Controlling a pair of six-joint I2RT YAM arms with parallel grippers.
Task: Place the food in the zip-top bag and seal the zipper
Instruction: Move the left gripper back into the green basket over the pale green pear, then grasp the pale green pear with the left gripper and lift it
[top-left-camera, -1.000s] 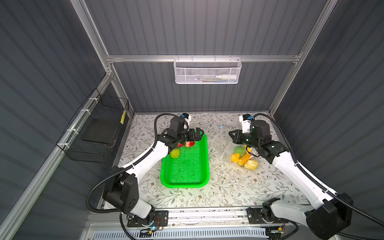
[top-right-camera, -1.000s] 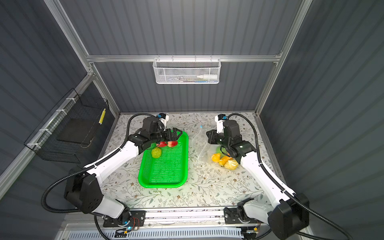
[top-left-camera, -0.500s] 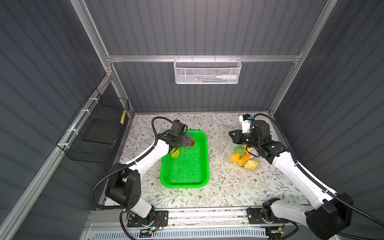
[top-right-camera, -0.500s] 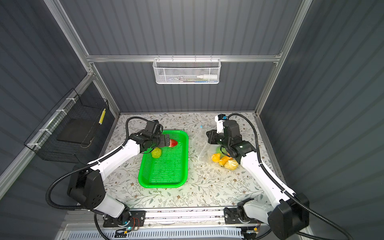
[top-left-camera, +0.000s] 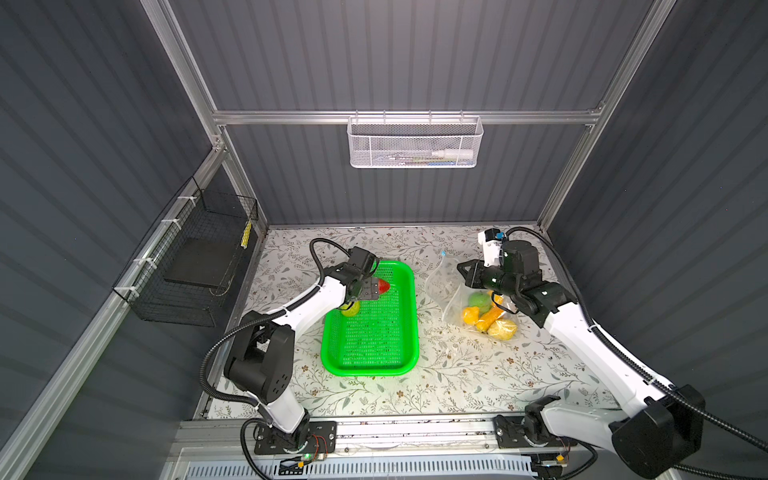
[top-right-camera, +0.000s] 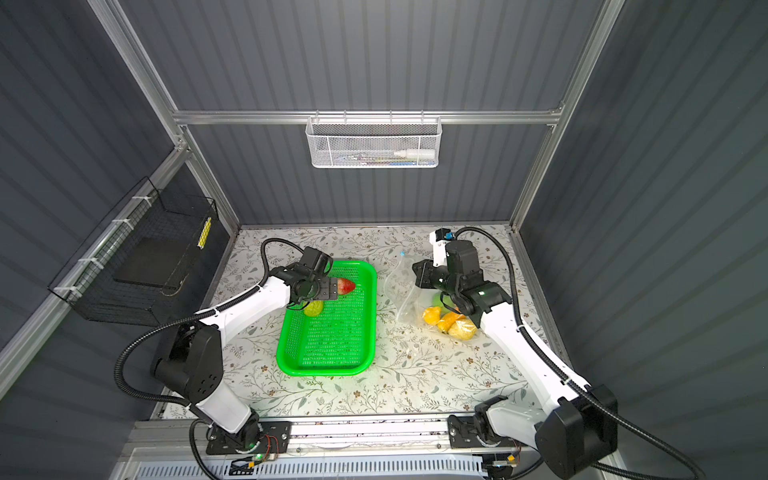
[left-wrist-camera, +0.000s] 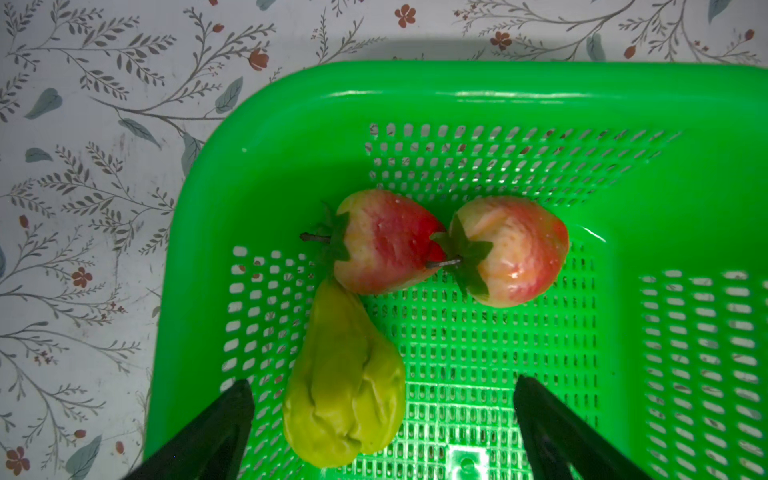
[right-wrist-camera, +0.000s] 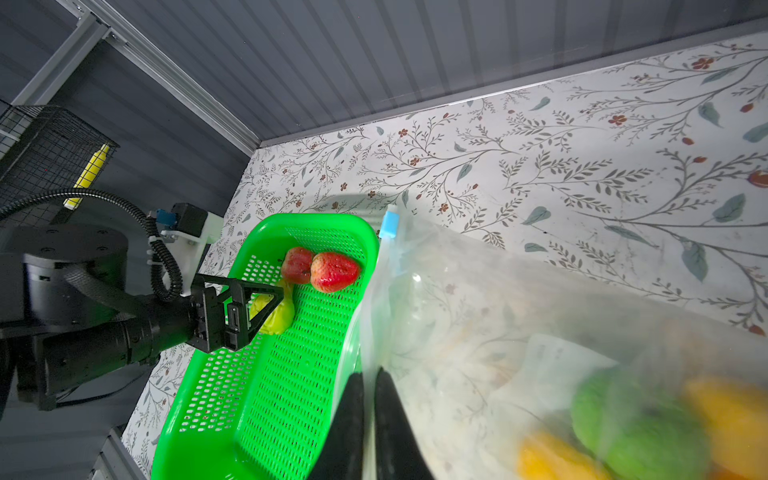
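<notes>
Left wrist view: the left gripper (left-wrist-camera: 382, 384) stands wide open over one corner of the green basket (left-wrist-camera: 291, 124). Its two black fingers (left-wrist-camera: 216, 432) are spread to either side of a yellow-green bumpy fruit (left-wrist-camera: 345, 386) without closing on it, so it has hold of nothing. Just past that fruit lie two red strawberries (left-wrist-camera: 386, 241), touching each other. One of them also touches the green fruit's narrow end.

In both top views the basket sits mid-frame on the floral table (top-left-camera: 457, 374), with these three fruits in its upper half.

In a top view the zip-top bag (top-left-camera: 442, 282) lies right of the basket, near it but apart. The food (top-left-camera: 486, 318) already inside, yellow, orange and green pieces, is bunched at the bag's lower right end, partly hidden under the right arm.

The right wrist view shows the right gripper (right-wrist-camera: 369, 382) almost fully closed, its fingers pinching the bag's clear film at the mouth edge. The zipper (right-wrist-camera: 384, 266) runs from that grip up to the light-blue slider tab (right-wrist-camera: 390, 224). The tab sits at the far end of the mouth, just beside the basket's rim. The mouth side of the bag faces the basket.
</notes>
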